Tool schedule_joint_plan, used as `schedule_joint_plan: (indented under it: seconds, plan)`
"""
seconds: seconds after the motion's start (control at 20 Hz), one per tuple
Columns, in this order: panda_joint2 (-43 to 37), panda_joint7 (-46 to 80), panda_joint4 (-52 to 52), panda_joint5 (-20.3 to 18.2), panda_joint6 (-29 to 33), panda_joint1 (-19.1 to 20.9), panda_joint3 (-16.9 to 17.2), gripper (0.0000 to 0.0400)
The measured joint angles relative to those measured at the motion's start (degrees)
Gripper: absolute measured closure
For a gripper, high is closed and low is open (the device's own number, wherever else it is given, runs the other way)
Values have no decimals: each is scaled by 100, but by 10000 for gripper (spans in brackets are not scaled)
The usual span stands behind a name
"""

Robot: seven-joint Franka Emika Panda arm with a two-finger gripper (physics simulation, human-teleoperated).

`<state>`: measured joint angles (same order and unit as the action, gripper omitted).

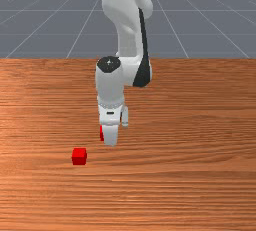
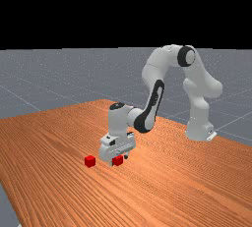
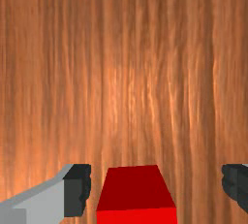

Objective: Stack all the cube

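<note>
My gripper (image 2: pixel 119 160) is low over the table in the far view, around one red cube (image 2: pixel 117 160). In the wrist view the gripper (image 3: pixel 156 189) stands open, with that red cube (image 3: pixel 136 188) between its fingers and a gap on either side, the smaller one toward the grey finger pad (image 3: pixel 77 190). The front view has the hand hiding most of this red cube (image 1: pixel 102 133). Another red cube (image 1: pixel 79 156) rests apart on the wood, nearer the front view's camera and farther to its left; the far view has this other cube (image 2: pixel 90 161) left of the hand.
The orange-brown wooden table (image 1: pixel 190 175) spreads around the cubes. In the far view the arm's base (image 2: pixel 199 130) stands at the right, and a table edge (image 2: pixel 11 196) runs down at the left.
</note>
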<state>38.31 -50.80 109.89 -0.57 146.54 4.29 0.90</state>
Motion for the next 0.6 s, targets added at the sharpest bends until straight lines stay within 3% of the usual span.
schedule_joint_plan:
  seconds: [0.6]
  plan:
    - [185, -128, -200, 18, -198, 101, 25, 0]
